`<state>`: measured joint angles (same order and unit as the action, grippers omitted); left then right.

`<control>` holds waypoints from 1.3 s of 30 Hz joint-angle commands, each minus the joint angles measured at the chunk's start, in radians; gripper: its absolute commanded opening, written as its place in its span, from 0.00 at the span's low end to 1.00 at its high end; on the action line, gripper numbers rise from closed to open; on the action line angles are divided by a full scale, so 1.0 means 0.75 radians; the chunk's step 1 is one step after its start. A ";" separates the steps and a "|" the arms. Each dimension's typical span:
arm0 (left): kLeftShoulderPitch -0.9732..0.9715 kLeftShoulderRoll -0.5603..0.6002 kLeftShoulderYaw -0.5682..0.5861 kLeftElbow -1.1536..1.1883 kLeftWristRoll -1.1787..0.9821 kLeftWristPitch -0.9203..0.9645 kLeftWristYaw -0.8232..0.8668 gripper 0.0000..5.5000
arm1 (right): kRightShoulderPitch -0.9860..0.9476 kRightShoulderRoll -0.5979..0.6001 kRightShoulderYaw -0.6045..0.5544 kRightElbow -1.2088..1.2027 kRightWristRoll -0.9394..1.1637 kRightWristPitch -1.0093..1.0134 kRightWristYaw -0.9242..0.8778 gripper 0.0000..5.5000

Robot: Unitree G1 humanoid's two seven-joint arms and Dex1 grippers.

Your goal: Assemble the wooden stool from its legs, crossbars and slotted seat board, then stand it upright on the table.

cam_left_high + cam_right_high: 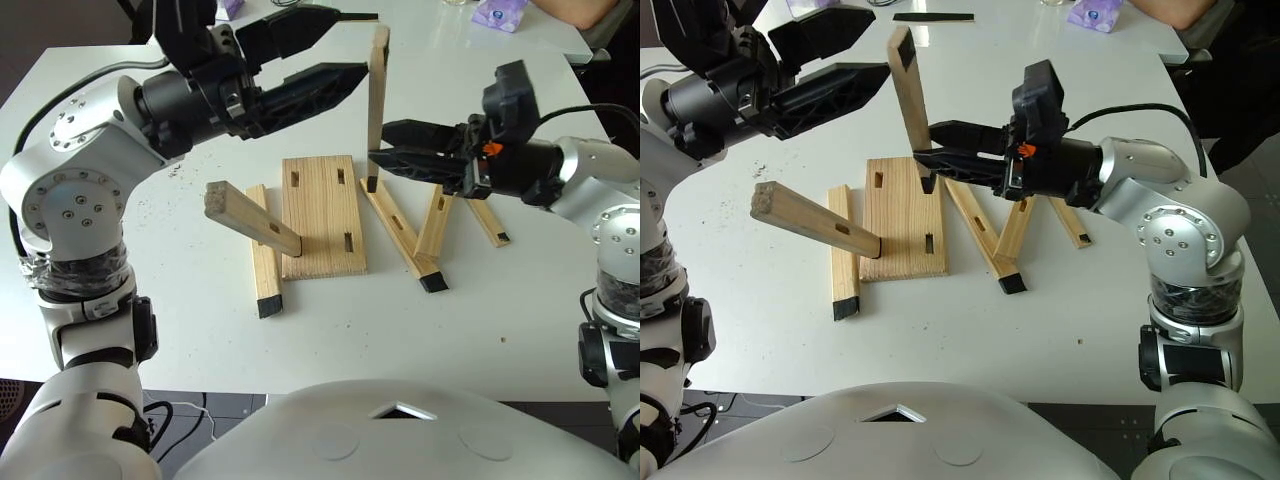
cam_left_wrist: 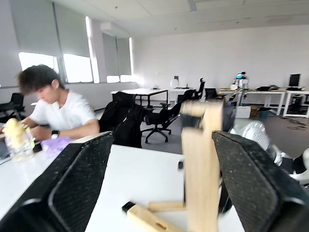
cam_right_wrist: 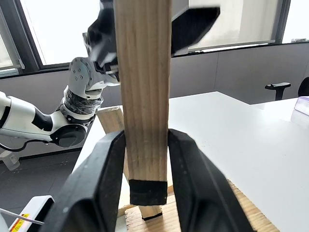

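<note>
Six pale wooden sticks and one pale rectangular slotted wooden seat board (image 1: 320, 215) are present on or above the white table (image 1: 400, 330). One upright leg (image 1: 377, 90) has its long axis vertical, black tip down, held in the air above the board's far right corner; it does not sit in a slot. The right gripper (image 1: 380, 142) is clamped on its lower part. The left gripper (image 1: 345, 45) is spread wide beside the leg's top end, not touching it. One tilted leg (image 1: 245, 215) rises from the board's near left corner, pointing to the robot's left. One flat stick (image 1: 264, 275) lies alongside the board's left edge. Right of the board lie a long stick (image 1: 395, 228), a middle stick (image 1: 435, 222) and a short stick (image 1: 490, 222).
</note>
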<state>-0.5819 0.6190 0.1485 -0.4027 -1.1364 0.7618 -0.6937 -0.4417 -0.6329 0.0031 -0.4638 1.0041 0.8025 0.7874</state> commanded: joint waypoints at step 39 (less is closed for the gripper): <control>-0.062 -0.044 -0.129 0.064 0.227 -0.024 -0.131 0.69 | -0.074 0.114 0.025 0.037 -0.153 -0.051 0.027 0.24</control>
<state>-0.6166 0.5858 0.0506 -0.3524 -0.9754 0.7373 -0.7877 -0.4830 -0.5480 0.0077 -0.4345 0.9105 0.7769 0.8018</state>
